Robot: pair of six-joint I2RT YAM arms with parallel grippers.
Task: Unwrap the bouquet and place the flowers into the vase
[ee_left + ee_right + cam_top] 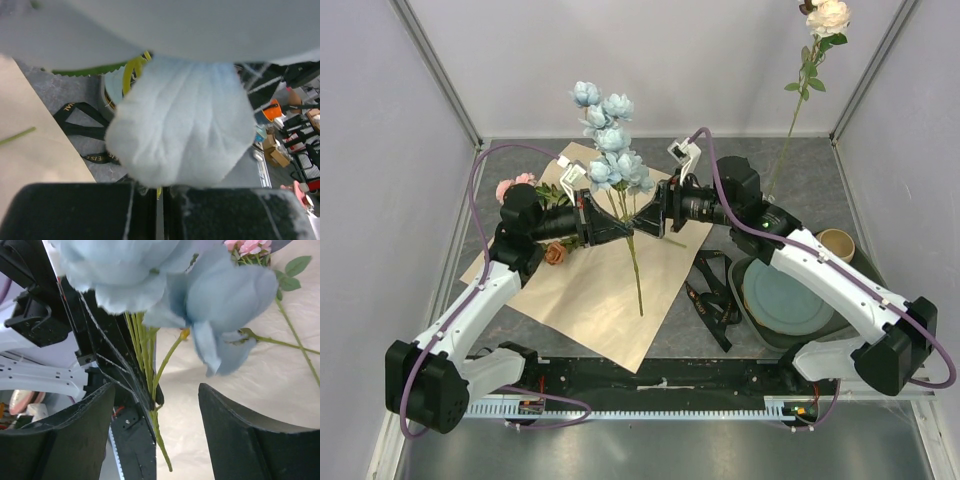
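Observation:
My left gripper (618,228) is shut on the green stems of the pale blue flowers (610,140), holding them upright above the flattened kraft paper (580,300) of the bouquet. In the left wrist view a blue blossom (180,130) fills the frame above the gripper (160,200). My right gripper (646,222) faces it from the right, open. In the right wrist view the gripper (157,425) has the stems (150,365) between its fingers without touching them. A white rose (828,16) stands tall at the back right. The vase is hidden behind the right arm.
Pink roses (515,187) and a rust-orange rose (555,253) lie on the paper beneath the left arm. The black ribbon (715,295) lies right of the paper. A dark tray with a pale plate (790,300) and a beige mug (837,243) sit at the right.

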